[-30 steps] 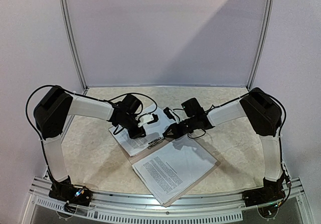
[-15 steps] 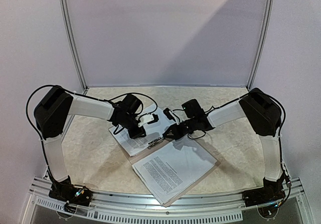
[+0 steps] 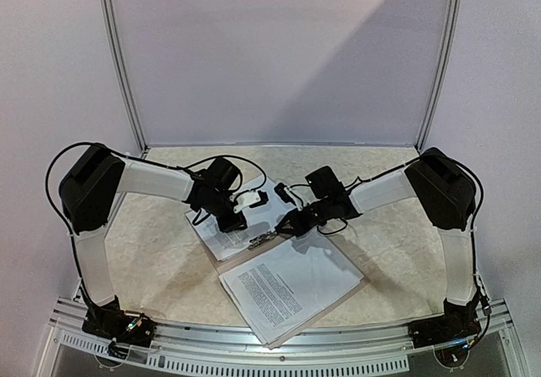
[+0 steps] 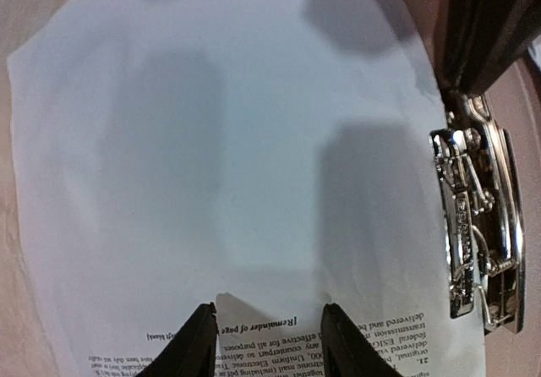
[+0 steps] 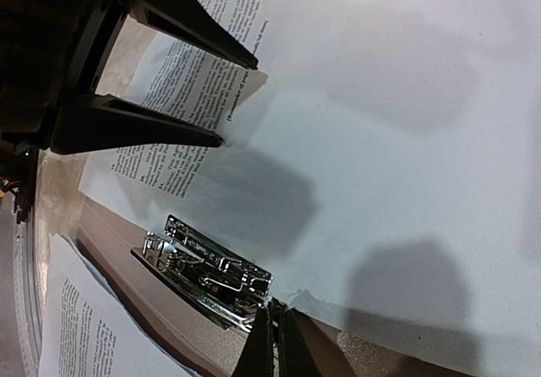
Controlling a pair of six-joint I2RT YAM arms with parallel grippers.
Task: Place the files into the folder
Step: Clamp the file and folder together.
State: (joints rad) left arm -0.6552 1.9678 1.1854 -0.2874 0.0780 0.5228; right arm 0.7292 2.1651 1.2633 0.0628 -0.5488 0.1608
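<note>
Top external: folder (image 3: 239, 259) lies open on the table (image 3: 161, 259), turned diagonally, spine running from 8 to 2 o'clock. The files sit in two lots. A printed stack (image 3: 287, 288) lies on the near flap, at 5 o'clock from the metal clip (image 3: 260, 241). One upper sheet (image 3: 221, 235) lies on the far flap, at 10 o'clock from the clip. The stack leaves a bit of the folder's near edge showing.

Left gripper (image 3: 237, 222) comes in from 10 o'clock, angled down over the upper sheet. Left wrist view: jaws released, fingers (image 4: 196, 347) spread apart with nothing clamped between them. The tips are right at the paper near its printed end, but I cannot tell if they press on it. The sheet is mostly blank, with a few lines of text by the fingertips. The clip is at 3 o'clock from them, shiny chrome, along the sheet's edge.

Right gripper (image 3: 283, 223) reaches in from 2 o'clock. Right wrist view: jaws clenched tight, the tips together just beside one end of the clip, where the sheet's edge meets the brown board. Nothing visible is pinched in them. The two grippers sit near each other, apart, with the clip between them.
</note>
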